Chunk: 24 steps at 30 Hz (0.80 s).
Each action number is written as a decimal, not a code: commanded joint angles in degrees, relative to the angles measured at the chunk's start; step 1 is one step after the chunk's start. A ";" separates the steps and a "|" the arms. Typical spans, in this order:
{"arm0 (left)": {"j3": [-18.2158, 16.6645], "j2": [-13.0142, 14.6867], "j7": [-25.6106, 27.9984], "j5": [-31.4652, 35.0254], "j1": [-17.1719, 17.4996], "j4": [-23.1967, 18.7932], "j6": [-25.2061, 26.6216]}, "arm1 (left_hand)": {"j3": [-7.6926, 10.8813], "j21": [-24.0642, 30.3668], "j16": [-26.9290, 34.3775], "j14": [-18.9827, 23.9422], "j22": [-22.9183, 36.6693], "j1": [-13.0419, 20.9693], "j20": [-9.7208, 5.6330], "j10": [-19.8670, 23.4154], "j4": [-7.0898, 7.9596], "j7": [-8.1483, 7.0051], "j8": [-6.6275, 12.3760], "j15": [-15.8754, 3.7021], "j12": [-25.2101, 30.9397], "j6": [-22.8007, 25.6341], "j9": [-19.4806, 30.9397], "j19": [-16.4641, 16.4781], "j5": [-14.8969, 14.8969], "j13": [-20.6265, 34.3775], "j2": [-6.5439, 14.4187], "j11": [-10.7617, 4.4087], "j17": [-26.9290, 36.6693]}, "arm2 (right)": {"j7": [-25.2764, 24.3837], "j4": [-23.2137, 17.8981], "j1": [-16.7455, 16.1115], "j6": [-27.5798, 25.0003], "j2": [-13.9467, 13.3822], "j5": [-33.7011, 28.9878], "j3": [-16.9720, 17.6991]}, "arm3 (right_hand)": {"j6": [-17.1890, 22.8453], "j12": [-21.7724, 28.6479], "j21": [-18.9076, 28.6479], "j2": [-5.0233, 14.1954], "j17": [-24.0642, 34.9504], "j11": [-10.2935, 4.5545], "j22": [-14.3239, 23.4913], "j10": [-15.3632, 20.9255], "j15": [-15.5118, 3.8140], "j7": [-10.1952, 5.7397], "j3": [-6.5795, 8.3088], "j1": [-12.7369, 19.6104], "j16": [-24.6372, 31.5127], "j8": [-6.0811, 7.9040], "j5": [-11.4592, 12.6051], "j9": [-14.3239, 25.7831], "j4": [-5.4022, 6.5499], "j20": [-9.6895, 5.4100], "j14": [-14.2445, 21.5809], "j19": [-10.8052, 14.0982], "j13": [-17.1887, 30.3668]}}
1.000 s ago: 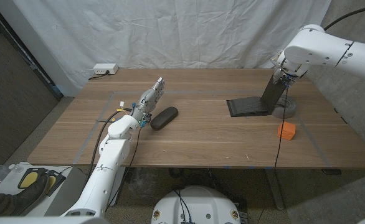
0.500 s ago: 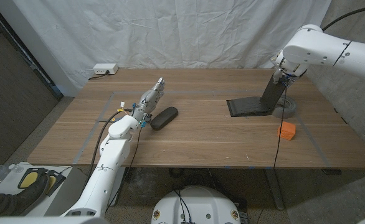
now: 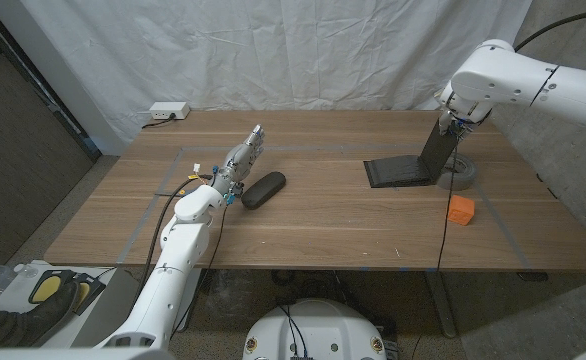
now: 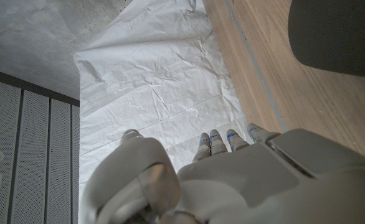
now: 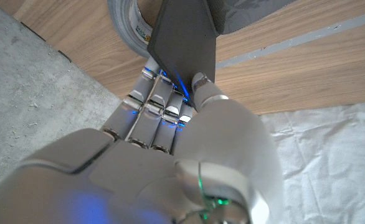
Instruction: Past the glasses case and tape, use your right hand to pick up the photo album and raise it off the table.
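1. Photo album (image 3: 413, 166) lay open on the right half of the counter (image 3: 323, 220), one dark cover flat on the wood and the other standing up at its right end.
2. Nearest on the right, a small orange block (image 3: 460, 209) sat alone, just nearer than the album.
3. On the left, the left robot hand (image 3: 241, 160) hung above the counter with its fingers stretched out toward the far side, holding nothing.
4. Just right of that robot hand lay the dark oval glasses case (image 3: 263, 189), close beside it.
5. Farther right, the right robot hand (image 3: 457, 118) gripped the album's upright cover; the right wrist view showed its fingers (image 5: 150, 102) pressed along one face and the thumb on the other.
6. A grey roll of tape (image 3: 458, 176) lay just right of the album, at the foot of the raised cover.
7. At the far left edge sat a white power strip (image 3: 168, 111), with a white sheet (image 3: 273, 50) hanging behind.
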 commanded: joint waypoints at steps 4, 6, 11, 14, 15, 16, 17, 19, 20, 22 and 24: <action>0.16 0.06 -0.04 0.24 -0.55 0.34 0.34 | -0.52 0.09 0.02 -0.48 0.30 0.46 -2.42 -0.46 -0.11 0.13 -0.18 0.09 0.10 0.17 0.31 -0.41 -0.03 0.31 0.15 -0.25 0.29 | 0.99 1.66 -0.52 0.00 0.93 -1.24 0.59 | 2.09 0.68 1.68 0.21 0.44 -0.46 0.75 2.24 -5.96 -0.20 -0.03 1.60 0.23 0.68 -0.28 0.03 -0.19 -6.75 2.00 1.13 0.06; 0.14 0.02 0.06 0.26 -0.57 0.33 0.36 | -0.54 0.08 0.02 -0.48 0.30 0.48 -2.42 -0.47 -0.12 0.06 -0.18 0.07 0.11 0.18 0.31 -0.44 -0.04 0.31 0.17 -0.23 0.29 | -0.22 1.69 -0.46 0.00 1.03 -0.72 0.46 | 2.63 0.72 2.24 0.24 0.66 -0.49 1.02 2.68 -6.03 -0.56 -0.01 2.27 0.35 0.72 -0.32 0.03 -0.40 -6.84 2.53 1.26 0.07; 0.14 -0.13 -0.10 0.09 -0.83 1.03 0.12 | -0.59 0.10 0.03 -0.46 0.30 0.51 -2.47 -0.45 -0.12 0.10 -0.18 0.10 0.12 0.18 0.31 -0.39 -0.04 0.31 0.19 -0.16 0.29 | -2.08 2.07 -0.11 0.00 1.38 0.55 0.25 | 5.40 1.27 4.59 0.25 1.27 -0.59 2.12 5.81 -6.00 -1.26 -0.48 3.32 0.61 1.14 -0.54 0.11 -0.20 -7.17 4.54 1.75 0.11; 0.18 -0.15 -0.22 0.06 -0.96 1.38 0.06 | -0.61 0.10 0.04 -0.43 0.30 0.53 -2.46 -0.44 -0.12 0.13 -0.18 0.04 0.13 0.16 0.31 -0.40 -0.05 0.31 0.20 -0.17 0.29 | -1.77 2.30 -0.06 0.00 1.59 0.35 0.22 | 7.13 1.38 6.09 0.20 1.63 -1.41 2.83 7.37 -6.06 -1.81 -0.82 3.87 0.91 1.41 -0.58 0.22 -0.13 -7.26 6.01 2.00 0.12; 0.19 -0.18 -0.23 0.04 -1.03 1.54 0.01 | -0.63 0.09 0.04 -0.45 0.30 0.54 -2.46 -0.46 -0.12 0.12 -0.19 0.06 0.12 0.15 0.31 -0.43 -0.05 0.31 0.21 -0.01 0.29 | -1.71 2.30 -0.19 0.00 1.64 0.15 0.37 | 7.42 1.34 6.45 0.14 1.70 -1.46 2.99 7.54 -6.09 -1.94 -0.88 4.09 0.92 1.43 -0.58 0.25 -0.19 -7.28 6.20 2.13 0.12; 0.18 -0.23 -0.19 0.03 -1.04 1.56 0.05 | -0.63 0.10 0.04 -0.45 0.30 0.54 -2.46 -0.43 -0.13 0.09 -0.19 0.01 0.14 0.16 0.31 -0.40 -0.05 0.31 0.21 0.00 0.29 | -1.70 2.26 -0.34 0.00 1.64 0.00 0.56 | 7.61 1.37 6.60 0.14 1.74 -1.34 3.07 7.74 -6.09 -2.02 -0.91 4.18 0.92 1.47 -0.58 0.26 -0.20 -7.28 6.27 2.17 0.13; 0.25 -0.13 -0.13 0.20 -1.03 1.43 0.20 | -0.65 0.08 0.04 -0.45 0.30 0.55 -2.42 -0.46 -0.13 0.13 -0.19 0.03 0.12 0.16 0.31 -0.46 -0.05 0.31 0.22 -0.16 0.29 | -1.46 2.21 -0.55 0.00 1.67 -0.37 0.80 | 8.01 1.37 7.16 0.18 1.89 -1.67 3.34 8.17 -6.11 -2.31 -0.99 4.48 1.00 1.50 -0.59 0.32 -0.21 -7.29 6.62 2.27 0.15; 0.19 -0.26 -0.15 0.04 -1.05 1.50 0.12 | -0.67 0.08 0.03 -0.48 0.30 0.56 -2.41 -0.49 -0.13 0.09 -0.20 0.05 0.11 0.13 0.31 -0.46 -0.05 0.31 0.23 -0.23 0.29 | -1.05 2.03 -1.11 0.00 1.67 -1.17 1.46 | 8.53 1.35 7.74 0.20 2.07 -1.69 3.62 8.53 -6.15 -2.36 -1.05 4.89 1.14 1.58 -0.57 0.39 -0.29 -7.31 7.05 2.42 0.17; 0.20 -0.20 -0.06 0.17 -1.05 1.39 0.11 | -0.68 0.08 0.03 -0.47 0.30 0.57 -2.41 -0.53 -0.13 0.12 -0.19 0.03 0.10 0.15 0.31 -0.47 -0.06 0.31 0.24 -0.21 0.29 | -0.81 1.95 -1.32 0.00 1.67 -1.59 1.70 | 8.62 1.37 7.95 0.23 2.14 -1.55 3.73 8.73 -6.15 -2.38 -1.06 5.08 1.17 1.58 -0.55 0.42 -0.32 -7.33 7.16 2.45 0.18; 0.18 -0.13 -0.16 0.15 -1.11 1.42 0.10 | -0.70 0.08 0.04 -0.45 0.30 0.58 -2.40 -0.56 -0.13 0.13 -0.19 0.04 0.09 0.15 0.31 -0.48 -0.06 0.31 0.25 -0.20 0.29 | -0.66 1.76 -2.01 0.00 1.68 -2.41 2.51 | 9.31 1.43 8.96 0.28 2.43 -1.76 4.30 9.68 -6.15 -2.69 -1.13 5.97 1.24 1.65 -0.49 0.58 -0.46 -7.33 7.54 2.33 0.24; 0.15 -0.25 0.16 0.24 -1.03 1.28 0.11 | -0.72 0.09 0.03 -0.48 0.30 0.59 -2.42 -0.57 -0.13 0.15 -0.18 0.06 0.09 0.17 0.31 -0.46 -0.06 0.31 0.26 -0.11 0.29 | -0.20 1.57 -2.76 0.00 1.69 -3.31 3.42 | 10.21 1.42 9.86 0.54 2.68 -1.85 4.80 10.34 -6.14 -3.01 -1.15 6.67 1.26 1.92 -0.44 0.86 -0.43 -7.33 7.78 2.22 0.28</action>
